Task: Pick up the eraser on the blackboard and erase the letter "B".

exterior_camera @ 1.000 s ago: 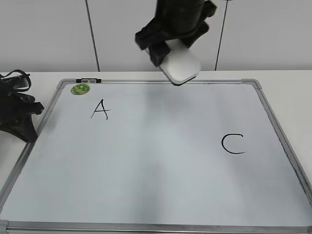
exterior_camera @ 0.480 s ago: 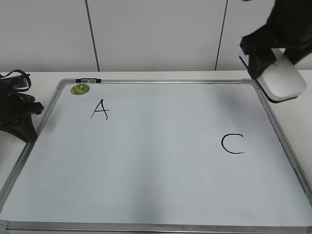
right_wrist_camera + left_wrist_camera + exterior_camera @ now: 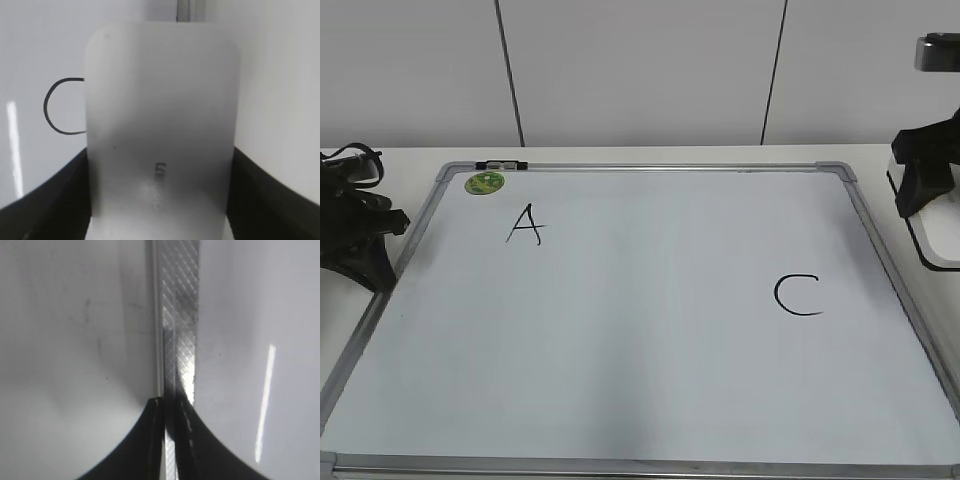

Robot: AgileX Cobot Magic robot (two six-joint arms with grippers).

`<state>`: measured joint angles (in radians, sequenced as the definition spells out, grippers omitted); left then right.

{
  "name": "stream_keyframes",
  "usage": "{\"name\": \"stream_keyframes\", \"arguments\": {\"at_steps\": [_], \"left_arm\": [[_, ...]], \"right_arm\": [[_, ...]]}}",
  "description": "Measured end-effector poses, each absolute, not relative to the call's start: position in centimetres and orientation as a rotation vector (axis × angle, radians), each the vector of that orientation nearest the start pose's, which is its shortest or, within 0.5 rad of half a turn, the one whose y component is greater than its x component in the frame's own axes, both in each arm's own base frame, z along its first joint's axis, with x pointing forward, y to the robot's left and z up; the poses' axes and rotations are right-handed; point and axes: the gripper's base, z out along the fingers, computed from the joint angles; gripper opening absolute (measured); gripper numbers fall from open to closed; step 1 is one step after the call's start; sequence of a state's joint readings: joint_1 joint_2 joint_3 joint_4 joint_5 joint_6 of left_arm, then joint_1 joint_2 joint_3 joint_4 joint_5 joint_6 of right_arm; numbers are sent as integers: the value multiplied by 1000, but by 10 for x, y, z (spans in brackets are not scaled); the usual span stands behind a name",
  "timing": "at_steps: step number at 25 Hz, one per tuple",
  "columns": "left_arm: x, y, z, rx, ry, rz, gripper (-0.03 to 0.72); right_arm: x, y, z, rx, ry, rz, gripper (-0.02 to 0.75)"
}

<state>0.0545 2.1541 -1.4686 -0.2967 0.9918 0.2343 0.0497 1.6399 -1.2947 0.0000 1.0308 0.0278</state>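
I have the eraser point(image 3: 160, 130) clamped in my right gripper point(image 3: 920, 185), jaws closed on its two long sides, white top facing my wrist camera. A second ago I held it above the far edge of the blackboard point(image 3: 650, 166), near the middle; half a second ago it was over the board's far right corner; now it sits just past the board's right frame, low, close to the table or touching it, I cannot tell which. In my right wrist view the "C" point(image 3: 797, 296) shows partly behind the eraser's left side.

On the board I find only the "A" point(image 3: 525, 224), near the green magnet point(image 3: 485, 182) at the far left corner, and the "C" toward the right. Between them the surface is blank, with no "B" anywhere. I judge the erasing done, and this sideways carry reads as me taking the eraser off to set it down beside the board.

My left gripper point(image 3: 167, 407) rests at the board's left frame, its metal strip showing between my fingertips.
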Motion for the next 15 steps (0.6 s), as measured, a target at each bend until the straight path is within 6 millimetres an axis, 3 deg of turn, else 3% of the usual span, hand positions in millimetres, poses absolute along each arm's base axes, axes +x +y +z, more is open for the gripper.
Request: {"name": "stream_keyframes", "arguments": {"at_steps": [15], "left_arm": [[408,0,126,22,3101,-385,24]], "right_arm": [[365,15,198,-43,2957,26,547]]}}
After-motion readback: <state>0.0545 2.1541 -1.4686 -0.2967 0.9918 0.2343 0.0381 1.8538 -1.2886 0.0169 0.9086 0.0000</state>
